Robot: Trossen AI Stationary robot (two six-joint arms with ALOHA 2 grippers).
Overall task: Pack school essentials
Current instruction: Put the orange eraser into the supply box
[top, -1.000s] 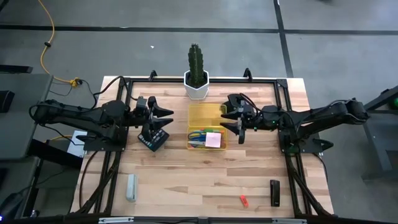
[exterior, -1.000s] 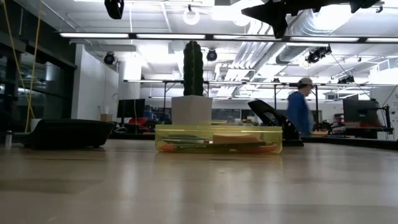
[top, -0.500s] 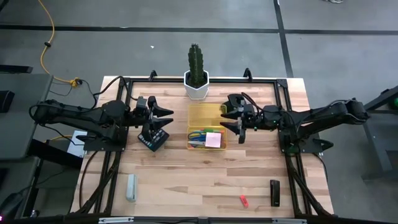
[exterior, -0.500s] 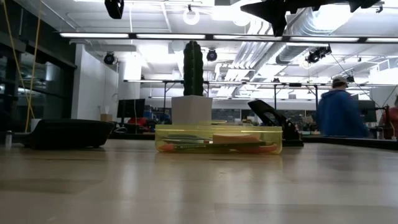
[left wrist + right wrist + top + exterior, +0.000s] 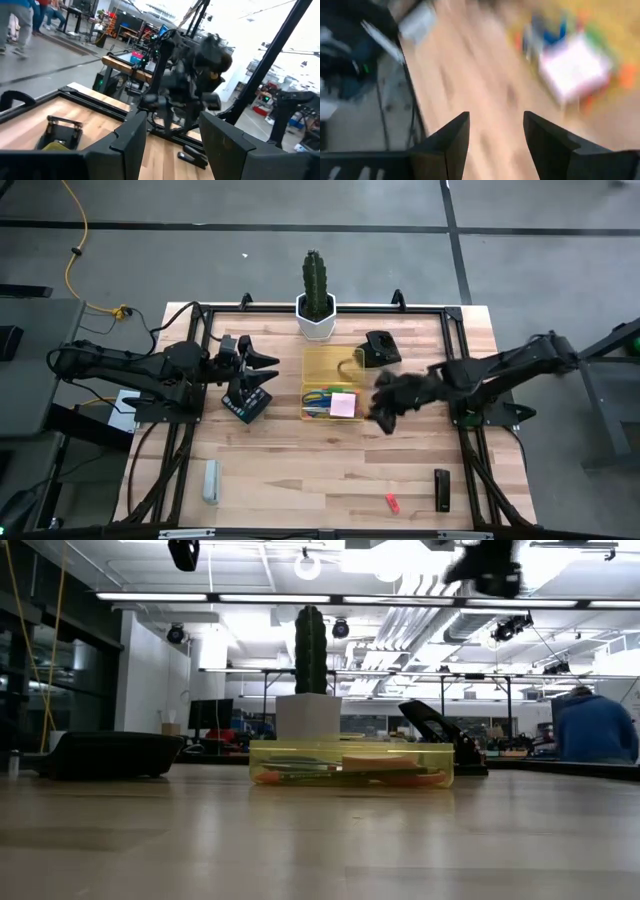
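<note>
Right pincer (image 5: pixel 385 408): moved from beside yellow tray (image 5: pixel 325 363) toward table (image 5: pixel 300 470) front, fingers apart, empty; black case (image 5: pixel 380 347) now uncovered.

Even, fairly bright overhead light in the high view; soft short shadows fall on the wooden table (image 5: pixel 300 470) around the yellow tray (image 5: pixel 333 366). Right gripper (image 5: pixel 385 402), just right of the tray, is smeared by motion blur. Low view: ceiling strip lights (image 5: pixel 300 597) above the tray glare white, foreground tabletop out of focus, tray wall sharp. Right wrist view heavily motion-blurred, the pink sticky-note pad (image 5: pixel 575 67) only a soft patch. Left wrist view blown out at the ceiling lights; the far arm is blurred.
</note>
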